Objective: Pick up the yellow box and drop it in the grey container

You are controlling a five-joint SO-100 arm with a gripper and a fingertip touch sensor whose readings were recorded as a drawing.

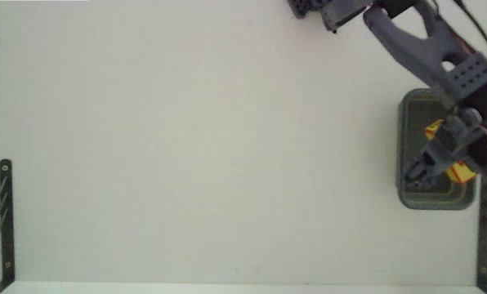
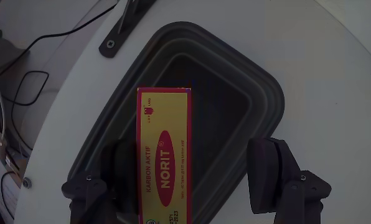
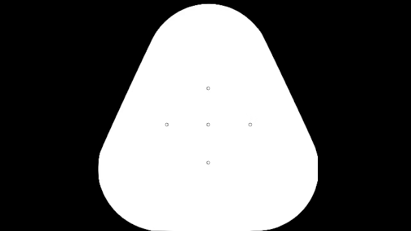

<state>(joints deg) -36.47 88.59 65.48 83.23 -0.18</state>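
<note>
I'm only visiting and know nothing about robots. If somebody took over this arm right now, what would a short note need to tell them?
Gripper: jaws spread wide, above the grey container.
Yellow box: between the fingers, against the left one in the wrist view, clear of the right; over the container's opening. Whether it is resting inside yet I cannot tell.
Done: box brought to the container at the table's right edge in the fixed view.
Left: check the box has dropped in, then pull the arm away.

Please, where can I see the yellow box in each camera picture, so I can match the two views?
Fixed view: the yellow box is at the far right, partly hidden by the gripper, over the grey container.
Wrist view: the box is in the lower centre, in front of the container, with the gripper open.
Shared landmark: the grey container.
</note>
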